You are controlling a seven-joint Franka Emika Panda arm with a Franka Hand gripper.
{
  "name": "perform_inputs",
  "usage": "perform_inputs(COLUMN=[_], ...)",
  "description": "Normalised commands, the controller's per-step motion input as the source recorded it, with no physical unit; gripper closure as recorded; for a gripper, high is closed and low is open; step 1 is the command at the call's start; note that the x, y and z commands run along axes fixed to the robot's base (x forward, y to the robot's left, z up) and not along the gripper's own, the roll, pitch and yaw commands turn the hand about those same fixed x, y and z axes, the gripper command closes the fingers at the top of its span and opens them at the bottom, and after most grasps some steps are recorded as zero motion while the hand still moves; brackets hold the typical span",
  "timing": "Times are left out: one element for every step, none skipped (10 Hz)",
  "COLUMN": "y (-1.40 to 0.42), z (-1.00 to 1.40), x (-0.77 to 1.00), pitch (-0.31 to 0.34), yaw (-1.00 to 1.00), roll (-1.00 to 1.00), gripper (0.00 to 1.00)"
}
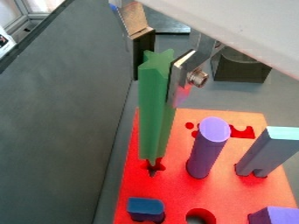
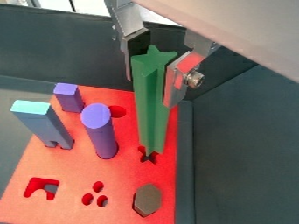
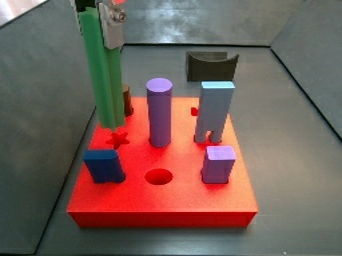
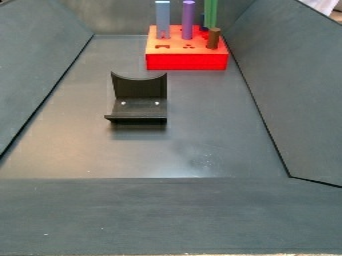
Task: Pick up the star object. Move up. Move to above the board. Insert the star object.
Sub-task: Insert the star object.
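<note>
Purple round cylinder (image 3: 159, 110) is standing upright, with the light blue square pillar (image 3: 215, 110) standing just beside it, not touching. Short dark blue block (image 3: 103, 165) and short purple block (image 3: 219, 162) are sitting nearer the camera in that side view, well apart from each other. Fixture (image 4: 138, 97) is resting on the dark grey table (image 4: 187, 150), apart from the pegs.

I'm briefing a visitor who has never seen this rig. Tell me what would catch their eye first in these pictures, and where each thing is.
First, the bright red board against the dark grey floor, with pegs standing in it. Next, the tall green star object, upright at the board's edge with its foot at a star-shaped hole, its top between the jaws of the gripper. Beside it stands a purple cylinder; the dark fixture sits alone mid-floor.
</note>
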Motion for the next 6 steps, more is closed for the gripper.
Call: perform_inputs(y=[-0.02, 0.00, 0.01, 0.04, 0.06, 0.02], z=[-0.29, -0.02, -0.01, -0.15, -0.21, -0.11], x=[0.23, 0.00, 0.00, 0.00, 0.01, 0.08], pitch=[0.043, 0.037, 0.000, 0.013, 0.000, 0.000], yaw=[-0.15, -0.12, 0.00, -0.02, -0.07, -0.05], roll=[0.00, 0.00, 0.00, 0.00, -0.04, -0.10], gripper=[1.00, 1.00, 1.00, 1.00, 1.00, 1.00])
